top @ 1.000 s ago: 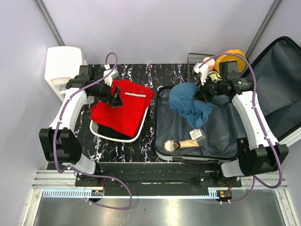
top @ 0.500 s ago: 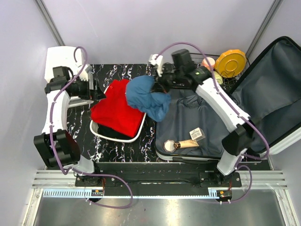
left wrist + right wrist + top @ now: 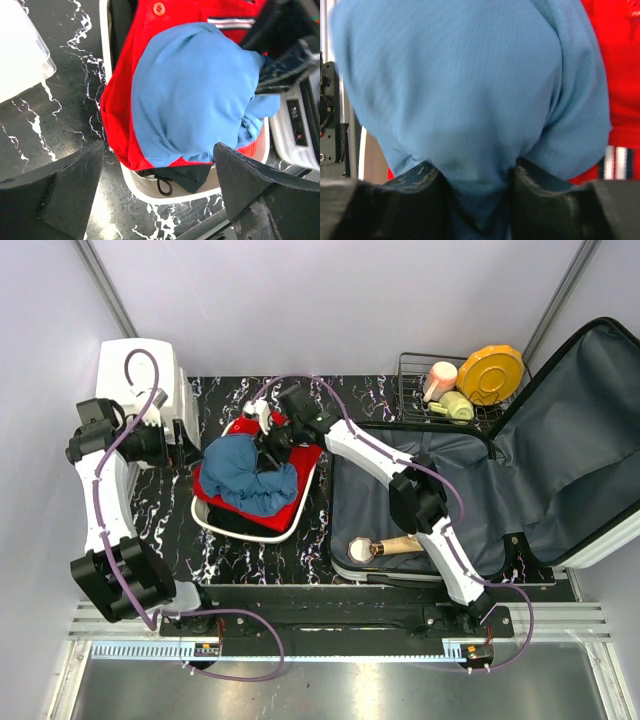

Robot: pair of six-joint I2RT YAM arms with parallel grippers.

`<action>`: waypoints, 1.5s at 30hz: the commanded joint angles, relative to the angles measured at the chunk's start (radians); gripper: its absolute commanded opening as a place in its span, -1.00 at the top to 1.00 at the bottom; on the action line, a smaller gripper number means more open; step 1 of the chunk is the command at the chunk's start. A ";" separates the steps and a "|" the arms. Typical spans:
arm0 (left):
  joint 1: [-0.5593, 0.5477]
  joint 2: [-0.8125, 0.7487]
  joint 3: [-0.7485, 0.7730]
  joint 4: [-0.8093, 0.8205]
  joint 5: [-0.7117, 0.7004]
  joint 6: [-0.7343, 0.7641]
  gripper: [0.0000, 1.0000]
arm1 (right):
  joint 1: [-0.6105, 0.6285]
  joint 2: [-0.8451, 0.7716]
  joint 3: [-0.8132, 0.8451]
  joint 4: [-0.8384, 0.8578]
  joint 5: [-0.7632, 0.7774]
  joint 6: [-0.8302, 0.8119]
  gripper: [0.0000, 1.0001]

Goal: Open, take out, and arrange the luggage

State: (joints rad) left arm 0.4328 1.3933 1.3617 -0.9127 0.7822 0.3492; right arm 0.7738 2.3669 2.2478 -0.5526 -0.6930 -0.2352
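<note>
**While the blue garment is lying on the tub's pile, the luggage is sitting open**

As I am watching from the overhead camera, the luggage (image 3: 490, 505) is lying open along the right side of the table (image 3: 310, 540). Its grey-lined base is resting flat, and its lid is leaning out past the right edge. A wooden-handled item with a round pale head (image 3: 385, 547) is lying in the base near the table's near edge.

The right arm is reaching across to the white tub (image 3: 245, 532) (image 3: 150, 195), which is sitting left of the luggage. The right gripper (image 3: 268, 445) (image 3: 475, 175) is pressing down at the blue garment (image 3: 245, 475) (image 3: 195, 95) (image 3: 470, 85). The cloth is bunching between its fingers (image 3: 427, 175) and touching both, but I cannot tell whether they are clamping it or letting it go. The blue garment is resting on a red garment (image 3: 305, 460) (image 3: 120, 100) (image 3: 605, 60), with a black garment (image 3: 185, 175) showing underneath.

The left gripper (image 3: 165, 445) (image 3: 159, 150) is hovering beside the tub towards the left edge, its fingers spread wide and gripping nothing. The white drawer unit (image 3: 140, 380) (image 3: 20, 55) is standing at the far left corner. A wire rack (image 3: 410, 390) at the far edge is holding a yellow disc (image 3: 490, 373).
</note>
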 commanded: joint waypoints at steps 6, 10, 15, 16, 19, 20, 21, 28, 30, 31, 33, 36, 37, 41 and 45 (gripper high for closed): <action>-0.089 -0.071 -0.082 -0.215 -0.044 0.426 -0.86 | -0.007 -0.162 -0.115 0.008 0.110 -0.064 -0.71; -0.144 -0.095 -0.121 -0.298 -0.112 0.574 -0.81 | -0.008 -0.277 -0.143 0.008 0.156 -0.064 -0.99; -0.149 -0.158 -0.202 -0.342 -0.175 0.687 -0.77 | -0.028 -0.363 -0.151 0.008 0.171 -0.032 -0.99; -0.151 -0.168 -0.216 -0.348 -0.187 0.701 -0.76 | -0.031 -0.386 -0.155 0.008 0.173 -0.029 -1.00; -0.161 -0.215 -0.263 -0.348 -0.215 0.746 -0.76 | -0.057 -0.437 -0.200 0.006 0.190 -0.030 -0.99; -0.172 -0.232 -0.269 -0.348 -0.219 0.749 -0.76 | -0.065 -0.449 -0.232 0.006 0.197 -0.032 -1.00; -0.207 -0.238 -0.269 -0.354 -0.234 0.754 -0.75 | -0.085 -0.471 -0.249 0.006 0.201 -0.027 -0.99; -0.497 -0.257 -0.253 -0.243 -0.287 0.518 -0.57 | -0.186 -0.561 -0.382 -0.006 0.208 -0.012 -0.99; -0.557 -0.225 -0.166 -0.177 -0.293 0.319 -0.55 | -0.206 -0.595 -0.415 -0.015 0.217 -0.019 -0.99; -0.566 -0.194 -0.088 -0.116 -0.293 0.259 -0.58 | -0.232 -0.606 -0.422 -0.018 0.222 -0.016 -1.00; -0.601 -0.145 0.002 -0.056 -0.346 0.091 -0.60 | -0.260 -0.627 -0.441 -0.024 0.228 -0.010 -0.99; -0.643 0.004 0.204 0.001 -0.405 -0.045 -0.71 | -0.312 -0.655 -0.464 -0.026 0.242 0.000 -0.99; -0.652 0.091 0.287 0.030 -0.417 -0.077 -0.74 | -0.323 -0.661 -0.470 -0.026 0.251 0.004 -1.00; -0.704 0.320 0.471 0.086 -0.547 -0.231 -0.93 | -0.386 -0.698 -0.510 -0.024 0.288 0.004 -0.99; -0.732 0.521 0.638 0.147 -0.601 -0.294 -0.98 | -0.454 -0.758 -0.556 -0.020 0.309 0.019 -0.99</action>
State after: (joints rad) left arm -0.2749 1.7683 1.8759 -0.8421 0.2886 0.2054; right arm 0.3733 1.6958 1.7245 -0.5945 -0.4248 -0.2398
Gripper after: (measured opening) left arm 0.978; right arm 0.994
